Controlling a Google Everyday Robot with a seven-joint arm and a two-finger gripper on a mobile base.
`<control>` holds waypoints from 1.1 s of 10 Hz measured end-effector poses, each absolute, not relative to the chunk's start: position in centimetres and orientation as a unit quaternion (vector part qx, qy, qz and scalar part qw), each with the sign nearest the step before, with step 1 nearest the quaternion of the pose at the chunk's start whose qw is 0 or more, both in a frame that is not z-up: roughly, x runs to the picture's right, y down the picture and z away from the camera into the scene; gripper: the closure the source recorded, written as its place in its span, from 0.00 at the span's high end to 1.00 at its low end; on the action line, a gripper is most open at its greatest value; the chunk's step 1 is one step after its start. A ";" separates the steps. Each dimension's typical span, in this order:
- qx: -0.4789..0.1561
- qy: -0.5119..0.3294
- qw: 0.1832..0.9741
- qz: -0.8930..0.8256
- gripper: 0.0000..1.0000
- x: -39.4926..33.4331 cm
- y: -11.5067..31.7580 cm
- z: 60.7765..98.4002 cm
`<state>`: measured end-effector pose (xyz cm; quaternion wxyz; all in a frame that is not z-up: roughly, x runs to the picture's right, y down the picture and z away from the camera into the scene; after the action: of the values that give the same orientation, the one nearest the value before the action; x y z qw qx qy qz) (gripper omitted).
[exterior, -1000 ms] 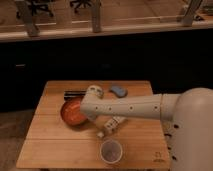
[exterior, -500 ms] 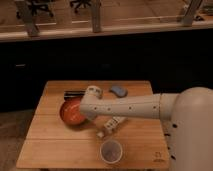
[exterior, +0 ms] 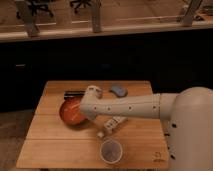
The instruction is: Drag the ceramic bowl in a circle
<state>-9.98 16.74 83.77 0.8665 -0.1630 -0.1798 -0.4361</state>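
Observation:
The ceramic bowl (exterior: 70, 113), round, shallow and orange-red, sits on the left half of the wooden table (exterior: 50, 142). My white arm (exterior: 132, 106) reaches in from the right across the table. Its gripper (exterior: 86, 113) is at the bowl's right rim, pointing down into or against the bowl. The arm's end hides the right part of the bowl and the point of contact.
A small greyish cup (exterior: 111, 150) stands near the table's front edge. A white bottle-like object (exterior: 113, 125) lies under the arm. A blue-grey object (exterior: 118, 90) and a dark flat object (exterior: 74, 93) lie at the back. A dark wall stands behind.

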 end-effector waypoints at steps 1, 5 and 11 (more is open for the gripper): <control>-0.162 -0.180 0.867 -0.436 0.05 -10.0 16.6 83.8; -0.158 -0.181 0.867 -0.437 0.05 -10.0 16.6 83.9; -0.151 -0.180 0.867 -0.440 0.05 -10.2 16.7 84.0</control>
<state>-10.24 16.66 83.97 0.8668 -0.1510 -0.1803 -0.4397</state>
